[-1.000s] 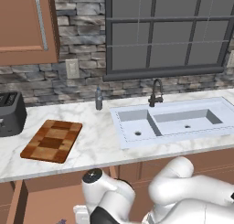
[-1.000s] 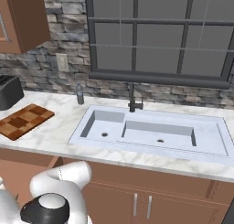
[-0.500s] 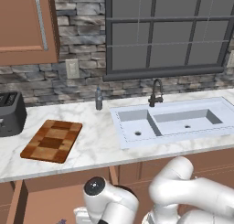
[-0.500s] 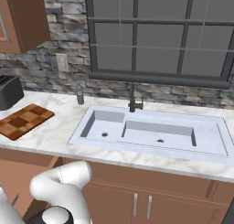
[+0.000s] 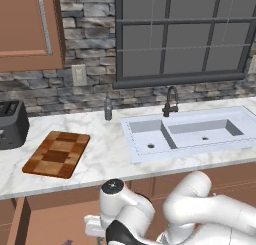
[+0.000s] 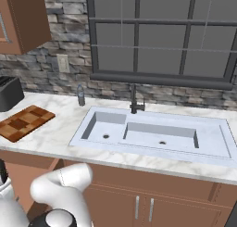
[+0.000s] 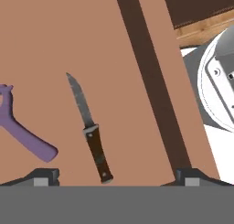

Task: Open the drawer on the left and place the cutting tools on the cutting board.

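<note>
The drawer (image 5: 50,221) stands pulled out below the counter at the left, and its reddish-brown floor (image 7: 41,35) spreads across the hand view. On that floor lie the cutting tools. One is a slim knife (image 7: 91,136) with a dark handle, its blade pointing up the picture. The other is a purple Y-shaped tool (image 7: 23,131) to its left, partly cut off by the edge. My gripper (image 7: 118,177) hangs open above them, the knife's handle end between its fingertips (image 7: 45,176) and nothing gripped. The checkered cutting board (image 5: 57,154) (image 6: 23,122) lies bare on the counter.
A black toaster (image 5: 11,124) (image 6: 9,92) stands left of the board. A small bottle (image 5: 108,109), a sink (image 5: 190,134) and a dark faucet (image 5: 171,101) lie to the right. The drawer's dark side rail (image 7: 151,81) runs right of the knife.
The arm has shifted a little over the open drawer. The jaws stay open, and the board, toaster and sink have not moved.
</note>
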### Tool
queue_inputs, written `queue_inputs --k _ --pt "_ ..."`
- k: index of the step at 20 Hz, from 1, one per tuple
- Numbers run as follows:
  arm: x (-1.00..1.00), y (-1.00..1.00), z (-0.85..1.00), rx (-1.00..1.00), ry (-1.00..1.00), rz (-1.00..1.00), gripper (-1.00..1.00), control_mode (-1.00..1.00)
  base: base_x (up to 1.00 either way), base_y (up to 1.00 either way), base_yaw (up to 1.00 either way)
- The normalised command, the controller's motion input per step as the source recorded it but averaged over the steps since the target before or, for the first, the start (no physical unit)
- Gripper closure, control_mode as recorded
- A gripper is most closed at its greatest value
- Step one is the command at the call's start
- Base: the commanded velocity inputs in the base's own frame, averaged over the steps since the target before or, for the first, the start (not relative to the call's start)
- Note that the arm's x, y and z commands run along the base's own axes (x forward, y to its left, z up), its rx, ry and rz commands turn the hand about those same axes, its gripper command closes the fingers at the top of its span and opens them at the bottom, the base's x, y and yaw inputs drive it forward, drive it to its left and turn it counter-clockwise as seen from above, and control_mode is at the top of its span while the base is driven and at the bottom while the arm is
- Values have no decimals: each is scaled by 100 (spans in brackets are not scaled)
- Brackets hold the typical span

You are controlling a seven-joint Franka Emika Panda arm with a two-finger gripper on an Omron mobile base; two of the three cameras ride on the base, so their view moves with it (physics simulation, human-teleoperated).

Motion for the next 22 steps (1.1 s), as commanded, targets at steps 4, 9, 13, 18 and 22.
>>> queue_inputs --k 4,9,13,18,22 --pt "26 3 0 6 20 5 -100 -100 0 0 0" --pt "12 22 0 3 12 10 -100 -100 0 0 0" --pt "0 41 0 0 4 14 -100 -100 0 0 0" --pt "0 48 -1 0 1 18 -100 -100 0 0 0" --pt "0 37 -2 0 0 19 -100 -100 0 0 0"
